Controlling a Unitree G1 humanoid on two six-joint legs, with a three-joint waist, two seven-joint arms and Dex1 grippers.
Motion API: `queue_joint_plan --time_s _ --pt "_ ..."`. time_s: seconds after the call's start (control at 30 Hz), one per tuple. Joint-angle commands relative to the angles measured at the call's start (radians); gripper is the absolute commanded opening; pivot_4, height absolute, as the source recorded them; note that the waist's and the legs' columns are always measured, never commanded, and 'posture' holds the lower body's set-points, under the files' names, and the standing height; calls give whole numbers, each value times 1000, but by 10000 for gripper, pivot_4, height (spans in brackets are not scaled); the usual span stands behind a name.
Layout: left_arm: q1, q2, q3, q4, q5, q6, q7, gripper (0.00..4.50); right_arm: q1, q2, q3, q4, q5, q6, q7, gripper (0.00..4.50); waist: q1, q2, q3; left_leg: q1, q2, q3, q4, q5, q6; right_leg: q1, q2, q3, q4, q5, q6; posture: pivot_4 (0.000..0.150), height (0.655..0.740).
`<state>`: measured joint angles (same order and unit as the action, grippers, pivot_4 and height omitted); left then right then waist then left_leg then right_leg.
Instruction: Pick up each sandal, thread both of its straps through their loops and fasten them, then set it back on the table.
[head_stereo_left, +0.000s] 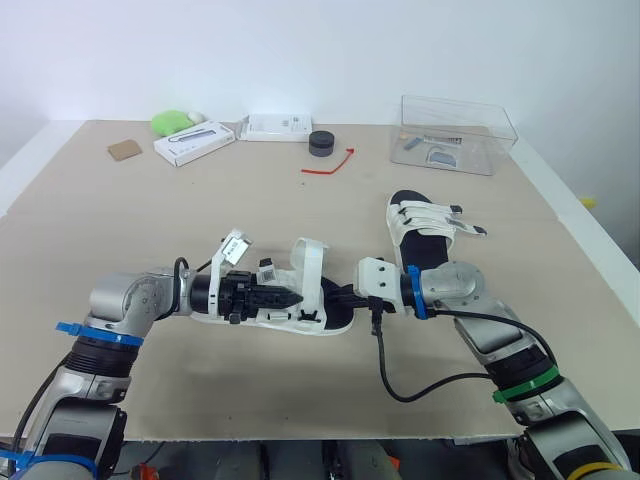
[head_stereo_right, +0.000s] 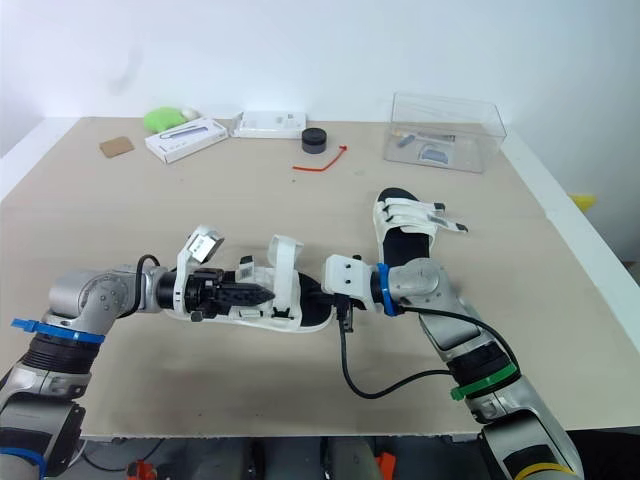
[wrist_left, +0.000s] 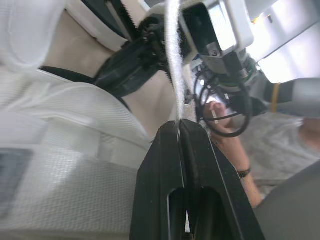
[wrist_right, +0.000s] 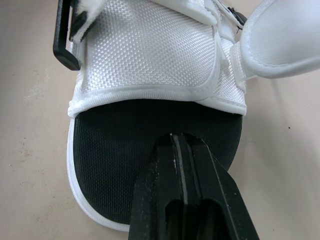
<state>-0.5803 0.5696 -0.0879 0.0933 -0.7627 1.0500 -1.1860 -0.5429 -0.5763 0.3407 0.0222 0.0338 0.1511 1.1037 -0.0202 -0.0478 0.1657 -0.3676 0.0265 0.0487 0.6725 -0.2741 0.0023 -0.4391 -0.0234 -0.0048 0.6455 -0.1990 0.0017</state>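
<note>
L end effector (head_stereo_left: 295, 298) fully closed, pinching strap (wrist_left: 173, 60).

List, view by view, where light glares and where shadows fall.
Left eye view: soft, even light; faint shadows under the cable and near sandal on the table. Left wrist view: glare washes out the background beyond the strap pinched in the left gripper. Right wrist view: no glare; the insole is dark under the right gripper.

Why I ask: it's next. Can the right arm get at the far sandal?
Probably yes: the far sandal lies right beside that forearm, nothing between, though the right gripper sits at the near sandal.
</note>
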Motion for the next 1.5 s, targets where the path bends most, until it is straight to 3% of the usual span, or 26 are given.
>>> queue_joint_plan --time_s 0.03,0.73,0.77,0.83,1.5 --pt "-6 10 -18 26 52 -39 8 1009 29 -30 18 27 -35 19 10 0 0 0 0 0 0 0 0 0 0 0 0 0 0 0 0 1500 7400" --pt "-46 25 -40 -7 33 15 -62 1009 31 -29 21 32 -41 14 2 0 0 0 0 0 0 0 0 0 0 0 0 0 0 0 0 1500 7400" --pt "-51 23 -33 -9 32 10 -61 6241 32 -31 21 31 -41 14 2 0 0 0 0 0 0 0 0 0 0 0 0 0 0 0 0 1500 7400" --pt "-62 24 -25 -20 33 -8 -65 11017 34 -32 21 31 -41 14 2 0 0 0 0 0 0 0 0 0 0 0 0 0 0 0 0 1500 7400" --pt "-110 2 -99 -77 99 -91 -54 11017 22 -24 28 49 -45 7 -7 0 0 0 0 0 0 0 0 0 0 0 0 0 0 0 0 1500 7400"
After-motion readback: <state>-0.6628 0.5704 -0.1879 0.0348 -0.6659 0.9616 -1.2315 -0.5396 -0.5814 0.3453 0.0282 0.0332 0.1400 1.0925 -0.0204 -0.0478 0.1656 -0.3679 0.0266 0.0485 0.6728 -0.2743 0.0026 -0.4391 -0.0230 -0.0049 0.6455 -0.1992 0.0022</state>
